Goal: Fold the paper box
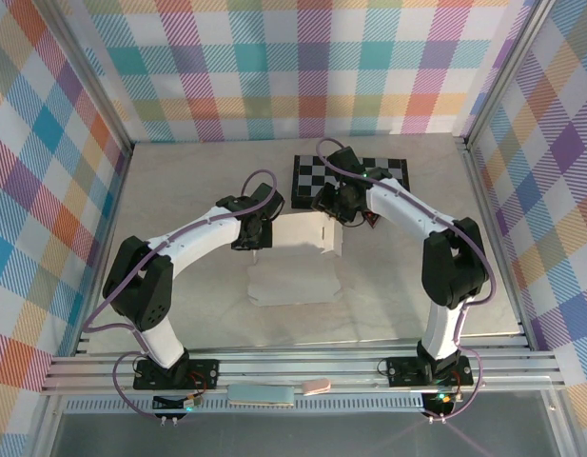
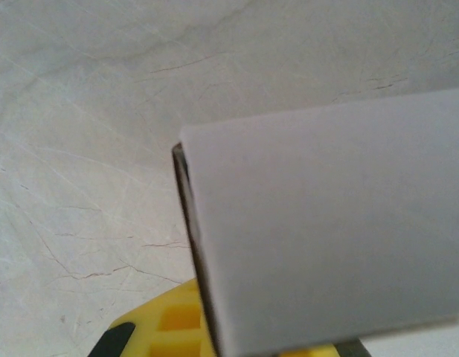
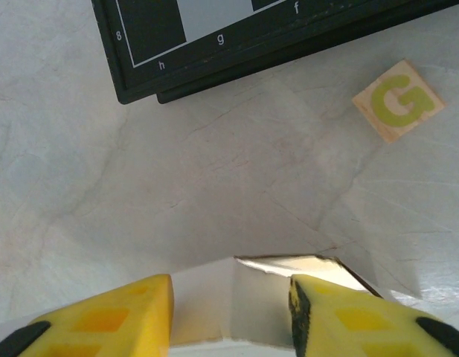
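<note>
The white paper box [image 1: 293, 284] lies mid-table with its far panel [image 1: 303, 233] folded upright. My left gripper [image 1: 254, 245] is at that panel's left end. In the left wrist view it [image 2: 208, 297] is shut on the edge of the pale cardboard [image 2: 326, 223], which hides most of one yellow finger [image 2: 166, 320]. My right gripper [image 1: 339, 217] is at the panel's right end. In the right wrist view it [image 3: 230, 312] stands open, with a folded corner of the box [image 3: 236, 297] between its yellow fingers, touching neither.
The black-and-white chessboard [image 1: 350, 176] [image 3: 214, 30] lies just behind the box. A wooden letter block marked G [image 3: 398, 100] sits on the table beside it. Checkered walls close in the left, back and right sides.
</note>
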